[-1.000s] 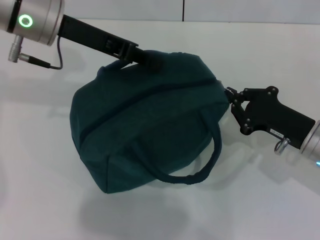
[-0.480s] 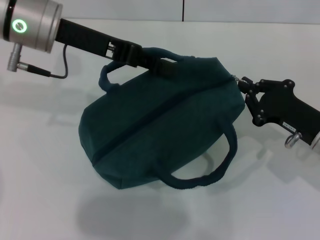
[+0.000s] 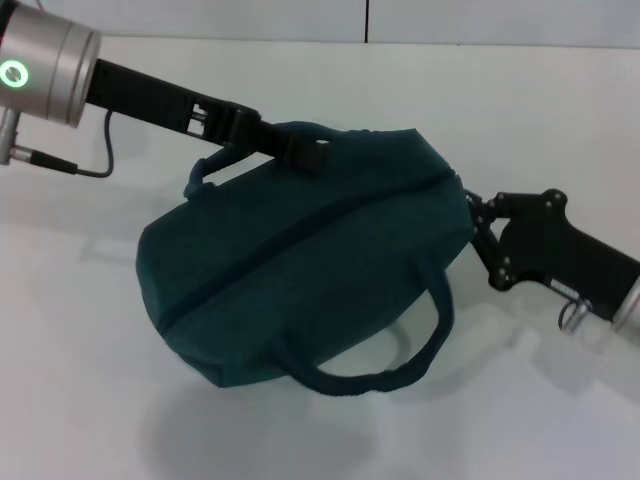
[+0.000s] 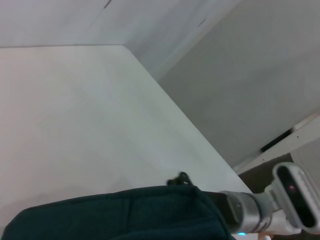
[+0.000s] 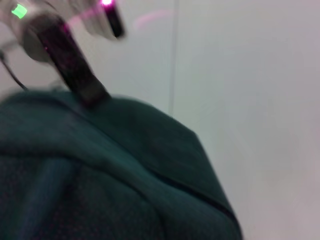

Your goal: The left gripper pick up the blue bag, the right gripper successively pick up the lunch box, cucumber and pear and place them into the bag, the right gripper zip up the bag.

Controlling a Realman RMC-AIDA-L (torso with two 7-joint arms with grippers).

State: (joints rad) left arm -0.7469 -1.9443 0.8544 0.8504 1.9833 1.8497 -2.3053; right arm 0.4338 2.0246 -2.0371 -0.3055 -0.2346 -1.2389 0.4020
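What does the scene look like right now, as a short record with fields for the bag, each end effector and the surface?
bag: blue bag zipped closed, lying tilted, one handle looping toward the camera
left end effector: left gripper at the bag's far top edge by the far handle, fingers visible over the fabric
right end effector: right gripper at the bag's right end, where the zipper line ends
surface: white table
lunch box, cucumber, pear: none visible

Blue bag point(image 3: 300, 270) between both end effectors.
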